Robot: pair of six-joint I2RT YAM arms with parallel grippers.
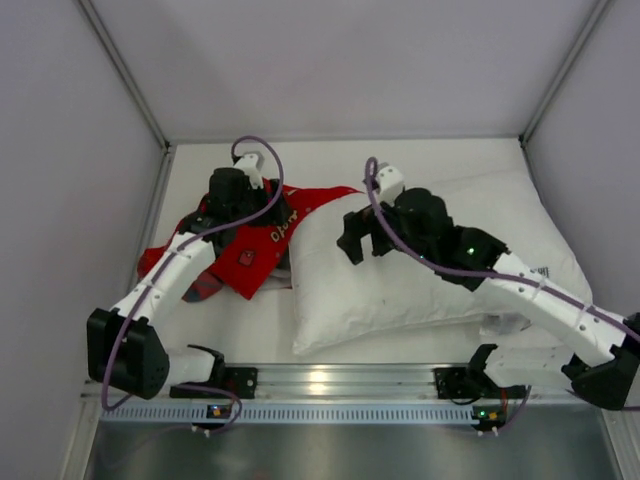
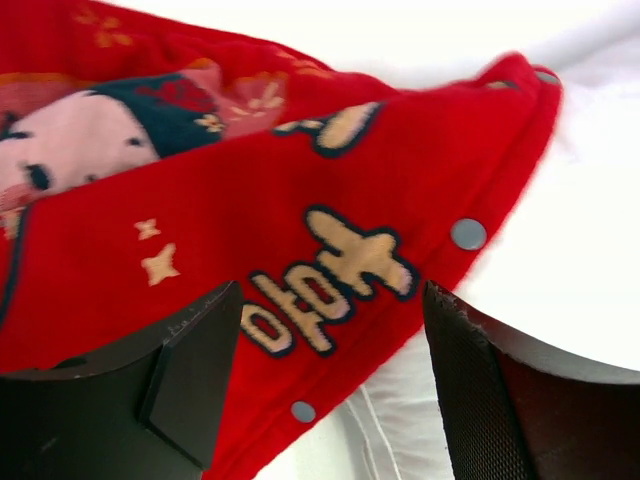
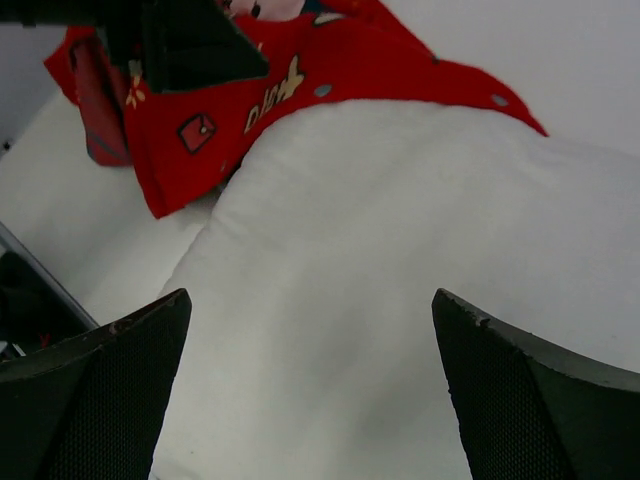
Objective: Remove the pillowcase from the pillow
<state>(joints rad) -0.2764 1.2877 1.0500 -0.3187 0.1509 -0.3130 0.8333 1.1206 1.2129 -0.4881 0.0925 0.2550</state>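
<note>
The red printed pillowcase (image 1: 250, 258) lies bunched at the table's left. Its snap-button edge still overlaps the far left corner of the white pillow (image 1: 400, 290). My left gripper (image 1: 262, 212) hovers over that edge. In the left wrist view it (image 2: 330, 370) is open, with the pillowcase (image 2: 300, 180) and pillow (image 2: 560, 280) below the jaws and nothing held. My right gripper (image 1: 362, 245) is open and empty above the pillow's left part, as the right wrist view (image 3: 310, 390) shows over the pillow (image 3: 400, 250), with the pillowcase (image 3: 290, 90) beyond.
The pillow fills the middle and right of the white table (image 1: 240, 330). A metal rail (image 1: 320, 380) runs along the near edge. Grey enclosure walls (image 1: 60, 200) stand close on the left, right and back. The pillow's sewn label (image 1: 540, 272) is at its right.
</note>
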